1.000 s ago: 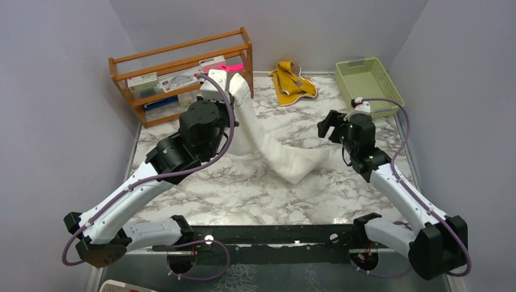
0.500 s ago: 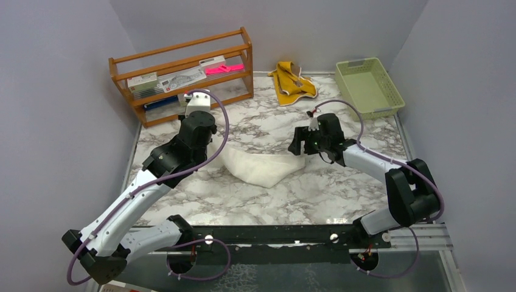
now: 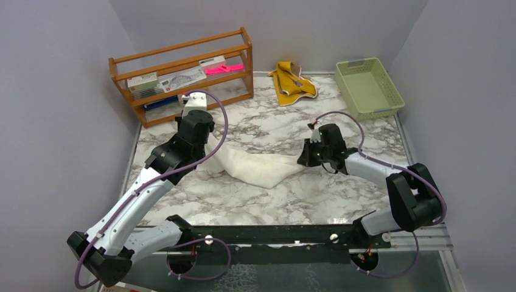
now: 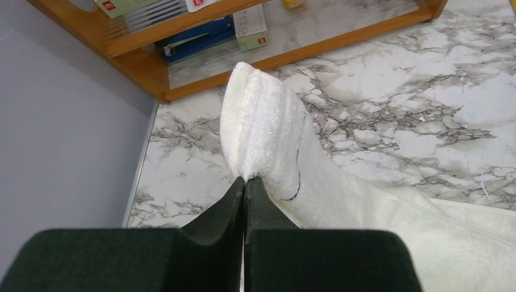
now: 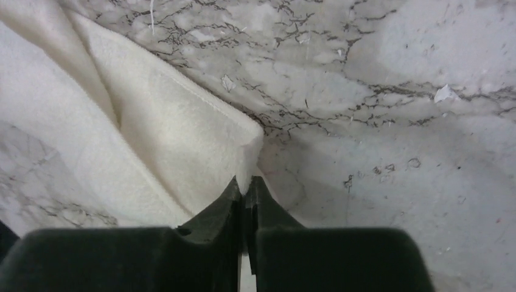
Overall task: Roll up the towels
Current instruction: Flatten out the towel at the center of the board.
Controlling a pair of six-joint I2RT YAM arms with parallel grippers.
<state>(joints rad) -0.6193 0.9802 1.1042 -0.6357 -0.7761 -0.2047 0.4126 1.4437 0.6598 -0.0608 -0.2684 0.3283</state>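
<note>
From above, grey walls close in a white, grey-veined marble-patterned table [image 3: 316, 194], with a brown wooden shelf rack [image 3: 182, 67] at the back left and a pale green plastic basket [image 3: 365, 85] at the back right. The cream-white terry cloth towel [image 3: 255, 167] lies in the middle of the table as a loose, sagging band. Its long axis runs left to right, strung between the left gripper [image 3: 205, 145] and the right gripper [image 3: 302, 160], one at each end. The mustard-yellow cloth towel [image 3: 293, 83] sits crumpled against the back wall, well apart from both arms. It looks somewhat nearer the right one.

In the left wrist view, the marble and the wooden shelf rack [image 4: 304, 48] fill the background. The left gripper [image 4: 244, 182] has its black fingers pressed together on a bunched corner of the cream-white terry cloth towel [image 4: 261, 121], which stands up from the pinch and then falls away to the right.

The right wrist view shows bare marble on the right. The right gripper [image 5: 248, 185] has its fingers together on the very tip of the opposite corner of the cream-white terry cloth towel [image 5: 182, 140], whose body spreads up and to the left.

With an end in each claw, I judge that the next move depends on pulling the band flat along that left-right line.
</note>
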